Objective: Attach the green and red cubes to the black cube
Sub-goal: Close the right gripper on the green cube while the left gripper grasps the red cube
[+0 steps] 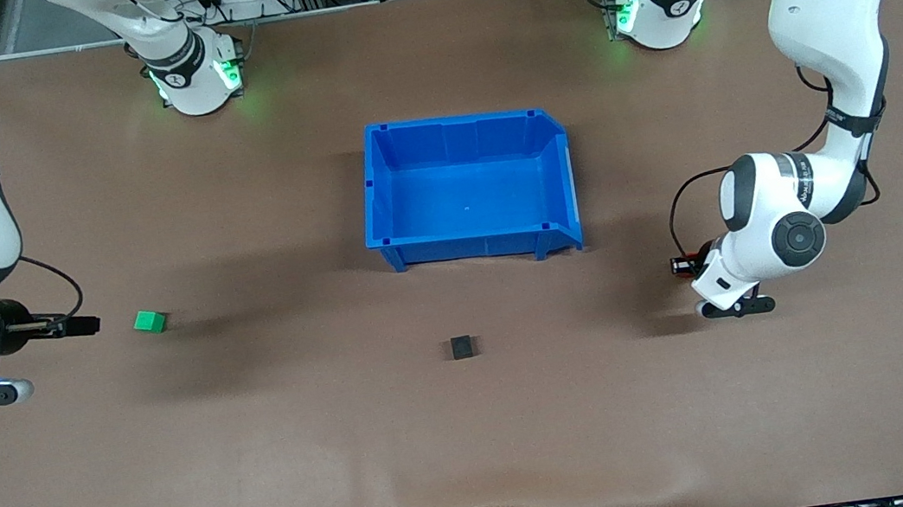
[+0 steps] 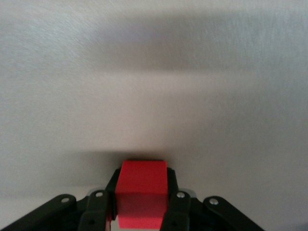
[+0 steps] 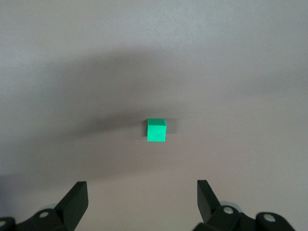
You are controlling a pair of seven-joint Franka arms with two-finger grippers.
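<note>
Right now the left pincer is down at the worktop toward the left arm's end, pinching the red cube between its two black fingers. From the front, only a sliver of that red cube shows under the left arm's wrist. Left wrist view: cube sits squarely between the fingers, touching both.

Right pincer is spread wide, nothing in it, hanging over the worktop at the right arm's end. Green cube lies on the worktop just beside it, apart from the fingers, centred in the right wrist view. From the front, the green cube is close to the tip of the right arm's hand, not touching.

Black cube sits alone on the worktop about midway between the two arms, nearer to the front camera than the blue bin. Bin stands in the middle of the worktop. Black cube is well apart from both the green and red cubes.
</note>
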